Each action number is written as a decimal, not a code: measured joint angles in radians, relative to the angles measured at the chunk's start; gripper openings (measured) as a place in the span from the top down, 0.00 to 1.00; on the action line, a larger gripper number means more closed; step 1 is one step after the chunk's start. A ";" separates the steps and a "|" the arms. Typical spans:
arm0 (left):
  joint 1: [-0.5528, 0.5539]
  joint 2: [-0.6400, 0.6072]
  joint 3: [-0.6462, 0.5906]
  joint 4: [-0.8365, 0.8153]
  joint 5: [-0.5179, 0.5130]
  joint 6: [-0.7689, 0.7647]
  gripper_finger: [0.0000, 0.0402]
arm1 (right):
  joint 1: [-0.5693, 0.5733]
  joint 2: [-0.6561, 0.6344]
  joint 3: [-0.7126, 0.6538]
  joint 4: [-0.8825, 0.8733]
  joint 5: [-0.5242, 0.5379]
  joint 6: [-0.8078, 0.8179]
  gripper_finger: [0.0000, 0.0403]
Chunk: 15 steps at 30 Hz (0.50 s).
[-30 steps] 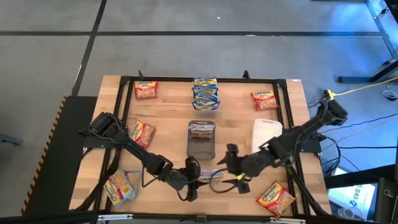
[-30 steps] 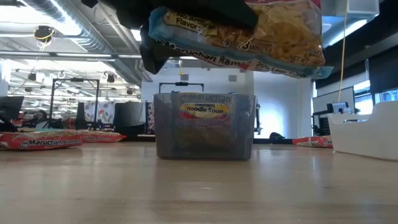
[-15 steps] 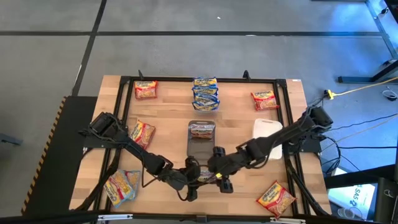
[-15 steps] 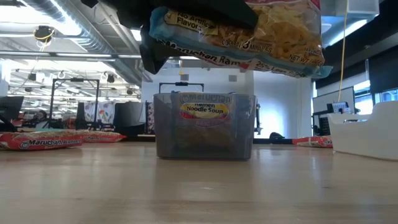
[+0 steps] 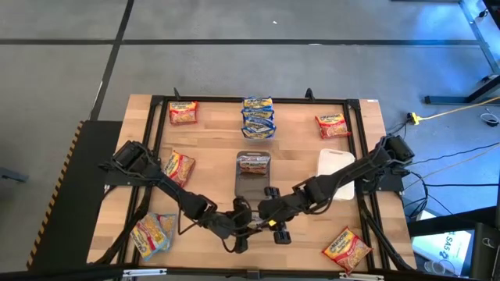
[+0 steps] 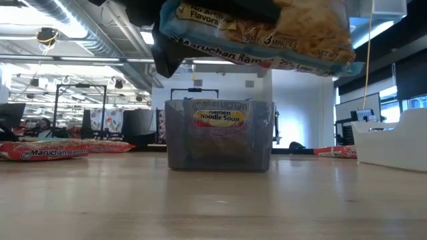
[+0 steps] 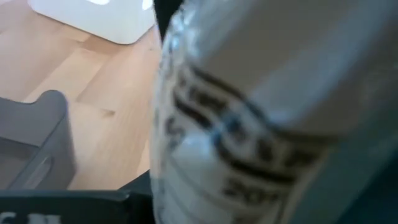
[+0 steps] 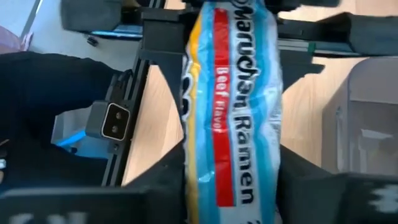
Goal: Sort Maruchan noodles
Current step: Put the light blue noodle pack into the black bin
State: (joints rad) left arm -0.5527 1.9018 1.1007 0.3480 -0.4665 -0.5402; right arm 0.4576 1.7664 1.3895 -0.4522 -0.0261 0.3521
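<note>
Two dark, slender jointed arms with black cables; right end effector (image 5: 275, 223) shows yellow-green accents

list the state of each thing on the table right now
blue ramen packet: in the air, left gripper jaws shut on it
right gripper: at the packet's other end
mesh basket: upright, one ramen packet inside
white tub: upright
blue packet stack: lying flat, stacked

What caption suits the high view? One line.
Left gripper holds a blue Maruchan packet aloft near the table's front edge, with the right gripper at it.
</note>
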 joint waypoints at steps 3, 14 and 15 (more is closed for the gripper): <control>0.001 0.000 0.000 0.000 0.007 -0.001 0.62 | 0.001 0.000 0.000 0.003 0.007 -0.022 0.77; 0.003 0.000 0.000 0.017 -0.021 -0.015 0.62 | 0.000 -0.008 0.000 -0.002 0.009 -0.042 0.76; 0.004 0.000 0.000 0.018 -0.016 -0.015 0.62 | 0.000 -0.008 0.000 -0.003 0.009 -0.043 0.77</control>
State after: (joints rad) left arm -0.5491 1.9018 1.1007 0.3659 -0.4826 -0.5547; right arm 0.4580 1.7584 1.3895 -0.4549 -0.0169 0.3095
